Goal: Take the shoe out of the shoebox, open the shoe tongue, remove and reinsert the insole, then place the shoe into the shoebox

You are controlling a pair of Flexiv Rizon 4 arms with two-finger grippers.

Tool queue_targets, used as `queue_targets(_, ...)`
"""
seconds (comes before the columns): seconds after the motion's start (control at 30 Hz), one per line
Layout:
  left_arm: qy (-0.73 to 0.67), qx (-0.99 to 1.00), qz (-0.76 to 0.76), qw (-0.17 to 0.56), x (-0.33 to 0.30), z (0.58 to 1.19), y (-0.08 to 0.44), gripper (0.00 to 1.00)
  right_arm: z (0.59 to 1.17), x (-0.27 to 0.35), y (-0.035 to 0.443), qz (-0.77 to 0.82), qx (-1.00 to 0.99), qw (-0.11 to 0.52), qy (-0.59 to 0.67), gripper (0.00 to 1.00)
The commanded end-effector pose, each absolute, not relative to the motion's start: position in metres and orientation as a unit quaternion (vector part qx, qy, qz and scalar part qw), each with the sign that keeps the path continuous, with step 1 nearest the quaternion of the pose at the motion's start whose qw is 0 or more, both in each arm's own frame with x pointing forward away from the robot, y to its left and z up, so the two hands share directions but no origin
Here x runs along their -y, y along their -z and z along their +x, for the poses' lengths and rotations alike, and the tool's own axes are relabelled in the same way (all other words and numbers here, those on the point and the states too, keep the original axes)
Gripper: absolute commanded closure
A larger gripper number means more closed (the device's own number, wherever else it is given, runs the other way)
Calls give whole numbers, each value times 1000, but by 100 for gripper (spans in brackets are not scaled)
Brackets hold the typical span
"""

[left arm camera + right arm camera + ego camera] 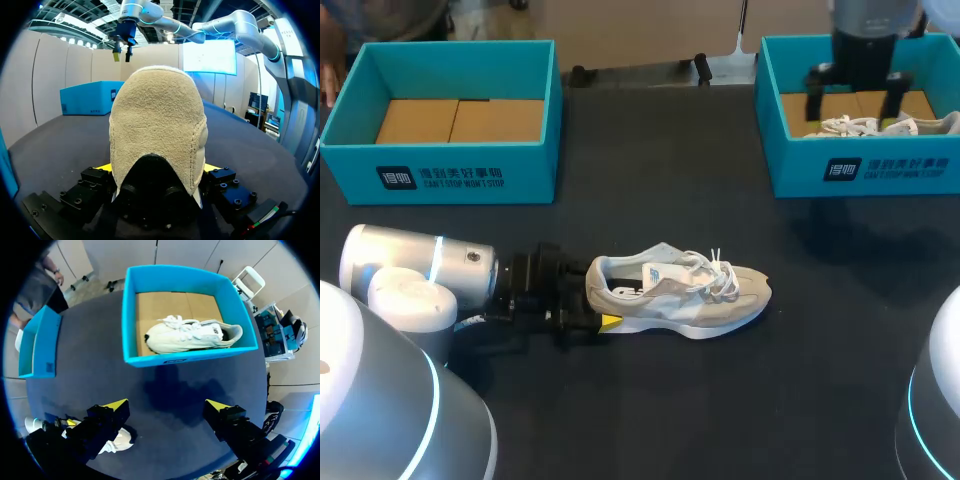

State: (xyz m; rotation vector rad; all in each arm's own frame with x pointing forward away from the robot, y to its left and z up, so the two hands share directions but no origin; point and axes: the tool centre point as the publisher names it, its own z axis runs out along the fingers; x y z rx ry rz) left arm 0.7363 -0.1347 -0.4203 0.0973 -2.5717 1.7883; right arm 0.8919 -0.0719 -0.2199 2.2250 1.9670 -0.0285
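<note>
The shoe (680,290) lies on its sole on the dark table (650,400), out of both boxes. Its toe points away from my left arm (420,270) and its laces are on top.

My left arm lies low and flat over the table, right behind the shoe's heel. The left gripper (598,300) reaches straight at the heel. In the left wrist view the fuzzy tan heel (157,130) fills the gap between the two fingers. A yellow tip (104,166) peeks out on each side, so the gripper is pinching the shoe at the heel.

Far from the shoe, past its toe side, stands the right box (880,170). A second shoe (880,125) lies inside it on brown card. My right arm (865,30) hangs high over that box and points down. The right gripper (855,100) holds nothing, and its fingers are spread wide apart.

The left box (450,170) stands beyond the shoe's heel side, with only brown card showing inside.
</note>
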Motion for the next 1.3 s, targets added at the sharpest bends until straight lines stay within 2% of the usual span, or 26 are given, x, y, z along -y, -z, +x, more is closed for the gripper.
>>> queue_targets(0.03, -570, 821, 31, 4, 135, 736, 420, 100, 876, 38, 227, 737, -670, 88, 10, 0)
queue_targets(0.87, -570, 821, 31, 4, 135, 736, 420, 100, 873, 28, 230, 733, -675, 81, 20, 0)
queue_targets(1.3, -570, 821, 31, 4, 135, 736, 420, 100, 797, -53, 243, 723, -687, 70, -10, 0)
